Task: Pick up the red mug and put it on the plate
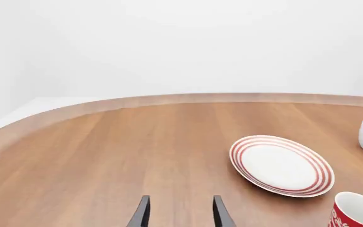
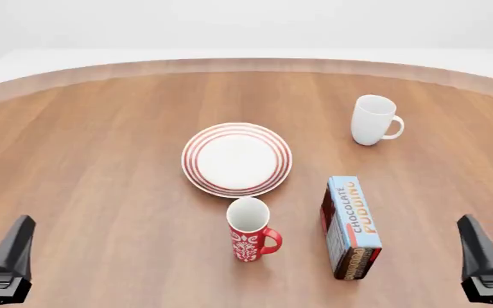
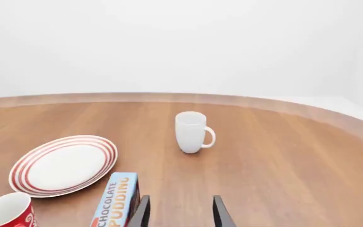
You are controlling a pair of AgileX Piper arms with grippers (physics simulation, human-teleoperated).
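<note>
Both arms sit low at the near corners of the table [image 2: 101,192], well back from everything on it: the left gripper [image 2: 8,260] at about 8 o'clock in the front view, the right gripper [image 2: 486,263] at about 4 o'clock. Each wrist view shows two dark fingertips with a clear gap between them and nothing held, so both sets of jaws stand parted and empty. On the wood are four things: one plate [image 2: 237,159], two mugs and one box. The plate, white with red rings, lies near the middle of the table. The red mug [image 2: 250,230] stands upright just beside the plate's near edge, at its 6 o'clock, apart from the rim, with its handle turned toward 3 o'clock. The white mug [image 2: 372,120] stands upright at the plate's 2 o'clock, well apart from it. The chocolate pudding box [image 2: 350,226] lies lengthwise at the red mug's 3 o'clock, near it but not touching.
</note>
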